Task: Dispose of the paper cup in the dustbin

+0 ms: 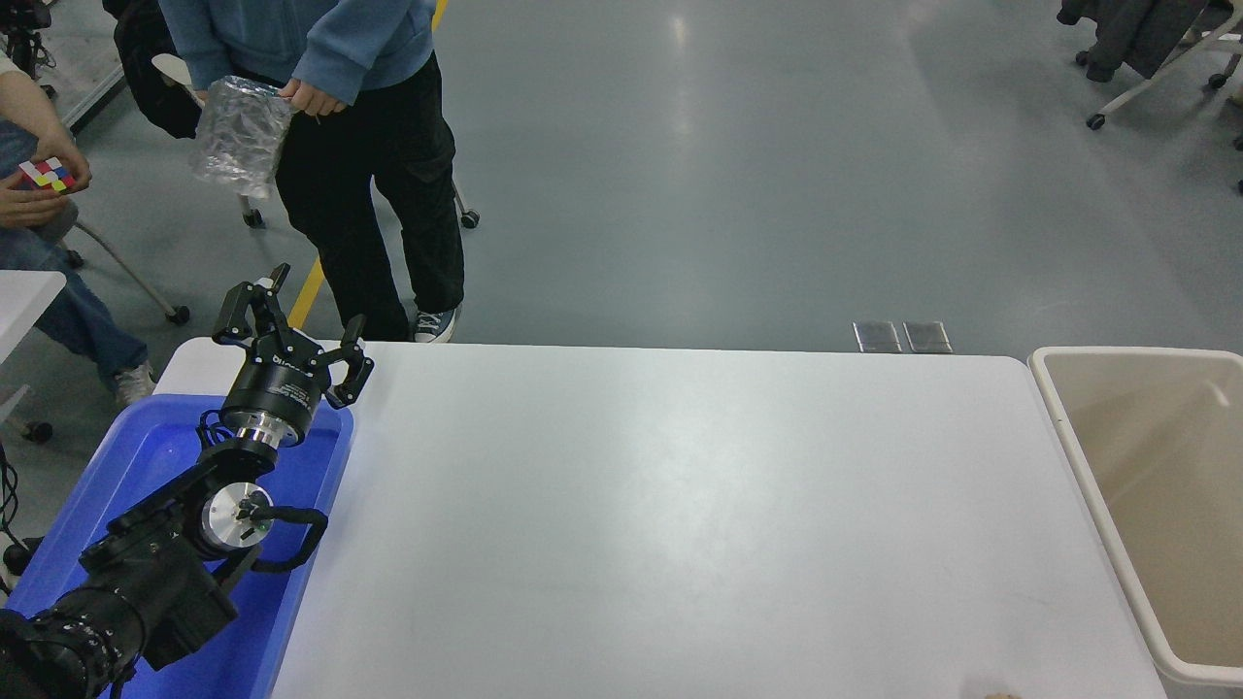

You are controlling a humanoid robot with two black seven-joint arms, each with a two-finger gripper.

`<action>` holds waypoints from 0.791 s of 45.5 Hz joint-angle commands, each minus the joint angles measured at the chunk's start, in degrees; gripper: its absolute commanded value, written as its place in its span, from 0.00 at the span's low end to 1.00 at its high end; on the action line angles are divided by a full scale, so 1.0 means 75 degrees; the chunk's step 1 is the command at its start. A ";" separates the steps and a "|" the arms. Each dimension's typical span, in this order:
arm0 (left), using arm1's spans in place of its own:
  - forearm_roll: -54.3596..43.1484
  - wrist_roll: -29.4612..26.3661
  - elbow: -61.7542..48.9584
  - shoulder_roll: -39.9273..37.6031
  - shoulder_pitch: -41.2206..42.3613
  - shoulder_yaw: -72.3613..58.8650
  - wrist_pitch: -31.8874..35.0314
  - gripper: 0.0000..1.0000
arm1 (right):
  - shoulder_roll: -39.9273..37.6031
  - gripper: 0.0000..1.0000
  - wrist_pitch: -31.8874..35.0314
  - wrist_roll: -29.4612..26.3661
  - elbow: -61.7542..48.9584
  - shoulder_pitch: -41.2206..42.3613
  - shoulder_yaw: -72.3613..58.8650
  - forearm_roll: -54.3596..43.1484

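The paper cup does not show in this view. The beige dustbin (1063,427) stands at the table's right end, partly cut off by the picture's edge. What shows of its inside holds nothing. My left gripper (309,316) is parked over the blue tray at the far left, open and empty. My right arm is out of view.
A blue plastic tray (291,602) sits at the table's left end under my left arm. A person in a blue top stands past the far edge holding a crinkled silver foil bag (238,136). A seated person at the far left holds a colour cube (46,175).
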 commanded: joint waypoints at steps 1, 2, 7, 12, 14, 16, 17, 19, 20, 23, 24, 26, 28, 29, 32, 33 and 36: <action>0.0000 0.0000 0.0000 0.0000 0.0000 0.0004 0.0000 1.00 | -0.0767 1.00 0.0317 0.0013 0.2036 0.0500 0.2709 0.0328; 0.0000 0.0000 0.0000 0.0000 0.0000 0.0004 0.0000 1.00 | -0.0790 1.00 0.0317 0.0013 0.2259 0.0465 0.3154 0.0328; 0.0000 0.0000 0.0000 0.0000 0.0000 0.0004 0.0000 1.00 | -0.0826 1.00 0.0317 0.0025 0.3091 -0.0155 0.5369 0.0316; 0.0000 0.0000 0.0000 0.0000 0.0000 0.0004 0.0000 1.00 | -0.0674 1.00 0.0282 0.0025 0.3748 -0.0929 0.7210 0.0281; 0.0000 0.0012 0.0000 0.0000 0.0000 0.0004 0.0000 1.00 | -0.0545 1.00 0.0293 0.0048 0.3947 -0.1128 0.7703 0.0270; 0.0000 0.0000 0.0000 0.0000 0.0000 0.0004 0.0000 1.00 | -0.0428 1.00 0.0293 0.0118 0.4135 -0.1304 0.8160 0.0269; 0.0000 0.0000 0.0000 0.0000 0.0000 0.0004 0.0000 1.00 | -0.0381 1.00 0.0305 0.0188 0.4217 -0.1386 0.8360 0.0269; 0.0000 0.0000 0.0000 0.0000 0.0000 0.0004 0.0000 1.00 | -0.0287 1.00 0.0316 0.0329 0.4404 -0.1539 0.8758 0.0269; 0.0000 0.0000 0.0000 0.0000 0.0000 0.0004 0.0000 1.00 | -0.0217 1.00 0.0328 0.0399 0.4533 -0.1621 0.8946 0.0269; 0.0000 0.0000 0.0000 0.0000 0.0000 0.0004 0.0000 1.00 | -0.0041 1.00 0.0352 0.0610 0.5036 -0.1878 0.9497 0.0269; 0.0000 0.0000 0.0000 0.0000 0.0000 0.0004 0.0000 1.00 | 0.0006 1.00 0.0352 0.0681 0.5224 -0.1984 0.9661 0.0258; 0.0000 0.0000 0.0000 0.0000 0.0000 0.0004 0.0000 1.00 | 0.0135 1.00 0.0352 0.0810 0.5552 -0.2195 0.9966 0.0223; 0.0000 0.0000 0.0000 0.0000 0.0000 0.0004 0.0000 1.00 | 0.0357 1.00 0.0352 0.0962 0.5729 -0.2336 1.0201 0.0188; 0.0000 0.0000 0.0000 0.0000 0.0000 0.0004 0.0000 1.00 | 0.0474 1.00 0.0352 0.1032 0.5788 -0.2406 1.0306 0.0176; 0.0000 0.0000 0.0012 0.0000 0.0000 0.0004 0.0000 1.00 | 0.0837 1.00 0.0352 0.1313 0.5800 -0.2488 1.0447 0.0117; 0.0000 0.0000 0.0000 0.0000 0.0000 0.0004 0.0000 1.00 | 0.0954 1.00 0.0352 0.1407 0.5777 -0.2512 1.0448 0.0082; 0.0000 0.0000 0.0000 0.0000 0.0000 0.0004 0.0000 1.00 | 0.1248 1.00 0.0352 0.1700 0.5718 -0.2524 1.0448 -0.0011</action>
